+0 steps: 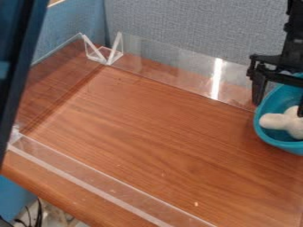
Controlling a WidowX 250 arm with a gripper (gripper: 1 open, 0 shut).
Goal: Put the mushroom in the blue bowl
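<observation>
The cream-white mushroom [282, 119] lies inside the teal-blue bowl [275, 136] at the right edge of the camera view, its stem pointing left. My black gripper [275, 87] hangs just above the bowl, pointing straight down. Its fingers [258, 84] stand apart and open, with nothing between them. The mushroom is free of the gripper. Part of the bowl and the gripper's right side are cut off by the frame edge.
A wooden tabletop [142, 133] is ringed by a low clear plastic wall [178, 58]. A clear triangular bracket [104, 49] stands at the back left corner. A dark blue post [18, 62] crosses the left foreground.
</observation>
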